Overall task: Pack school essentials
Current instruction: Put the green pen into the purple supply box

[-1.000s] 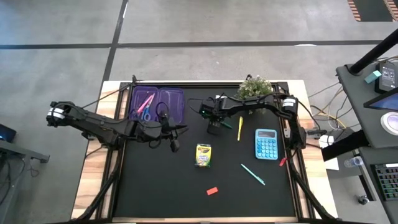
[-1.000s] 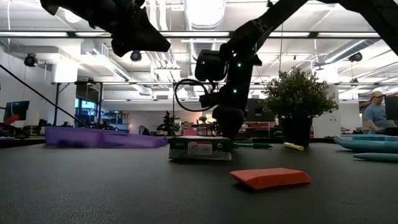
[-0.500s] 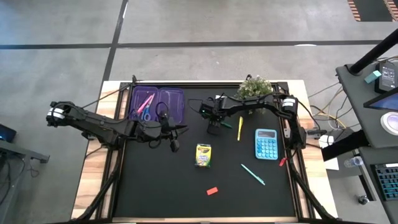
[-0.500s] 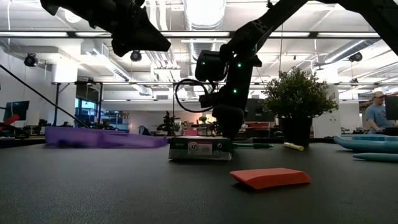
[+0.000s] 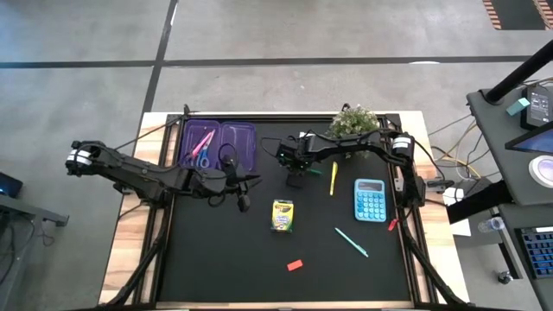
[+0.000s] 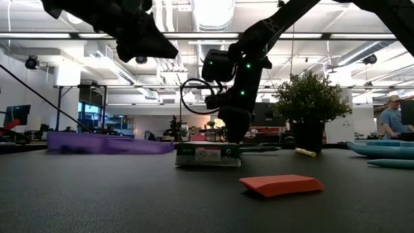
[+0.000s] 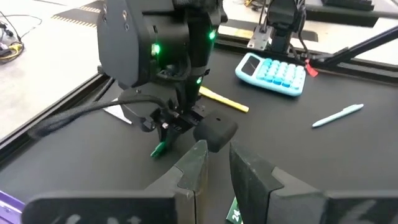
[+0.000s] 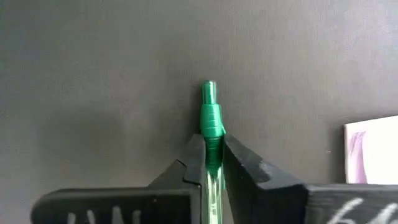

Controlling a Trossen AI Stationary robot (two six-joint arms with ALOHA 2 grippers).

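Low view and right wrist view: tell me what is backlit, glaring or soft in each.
Low view: ceiling lights glare, so both arms read as dark silhouettes; the red eraser is sharp, the room behind soft. Right wrist view: even light, the green pen crisp between the right end effector fingers, the near fingers slightly blurred, a white pad edge washed out.

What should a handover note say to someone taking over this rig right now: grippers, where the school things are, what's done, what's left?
Right gripper: shut on the green pen, low at the mat.
Left gripper: hovers near the purple case, nothing in it.
Done: pink pen and scissors in the case.
Left on the mat: crayon box, yellow pen, teal pen, red eraser, calculator.
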